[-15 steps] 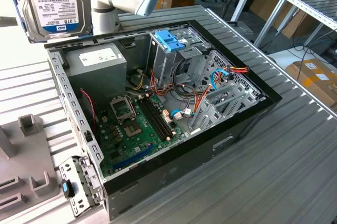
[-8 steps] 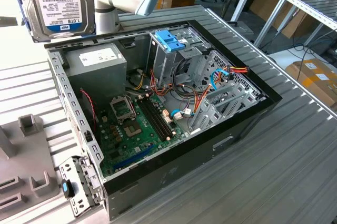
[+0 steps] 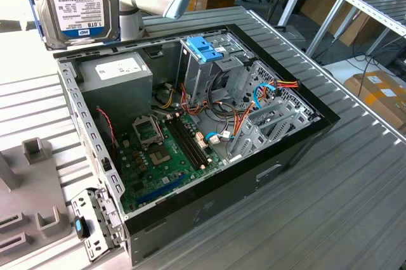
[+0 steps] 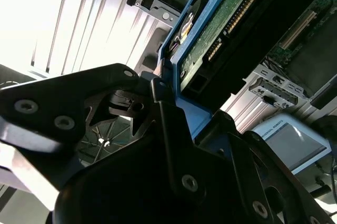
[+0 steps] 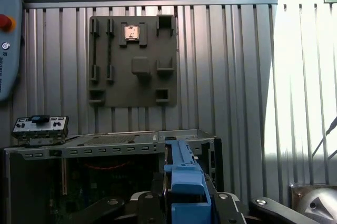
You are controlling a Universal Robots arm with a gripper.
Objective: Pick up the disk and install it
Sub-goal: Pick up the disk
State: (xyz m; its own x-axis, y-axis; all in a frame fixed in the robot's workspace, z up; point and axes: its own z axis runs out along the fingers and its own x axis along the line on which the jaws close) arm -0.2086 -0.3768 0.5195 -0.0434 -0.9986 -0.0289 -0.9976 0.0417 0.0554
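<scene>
Disk (image 3: 79, 4), a flat grey-silver metal hard drive in light-blue plastic rails, hangs upright in the air over the far edge of the open black computer case (image 3: 254, 175) on the ribbed metal surface (image 3: 342, 206). In the first wrist view, the black tool (image 5: 185, 203) is clamped on its blue rail.

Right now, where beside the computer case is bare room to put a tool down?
The ribbed table is bare along the case's black wall, toward the exterior view's right. On the exterior view's left, the grey fixture plate takes the space. Inside the case, cables and the drive cage crowd it.
</scene>
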